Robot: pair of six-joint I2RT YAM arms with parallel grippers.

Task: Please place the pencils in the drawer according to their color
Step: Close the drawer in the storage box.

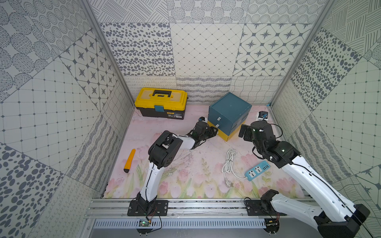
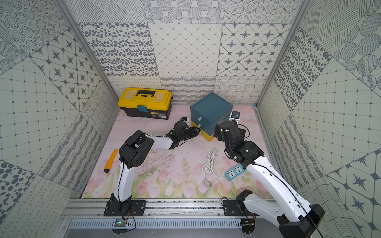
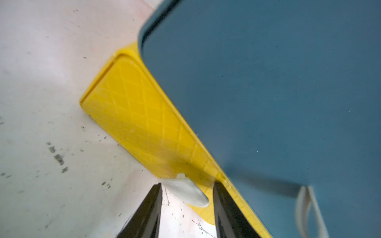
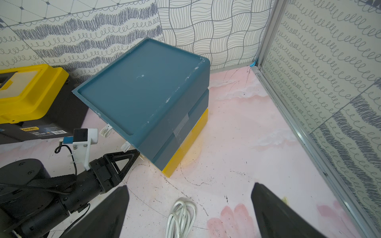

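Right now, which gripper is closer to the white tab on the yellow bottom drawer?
Left. The left gripper has its fingers either side of the white tab on the yellow drawer. The right gripper hangs open off a corner of the chest, clear of it.

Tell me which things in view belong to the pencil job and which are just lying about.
Job: drawer chest, its yellow bottom drawer with white tab, left gripper at that tab. No pencils in view.
Lying about: toolbox, orange-yellow tool, white cable, power strip.
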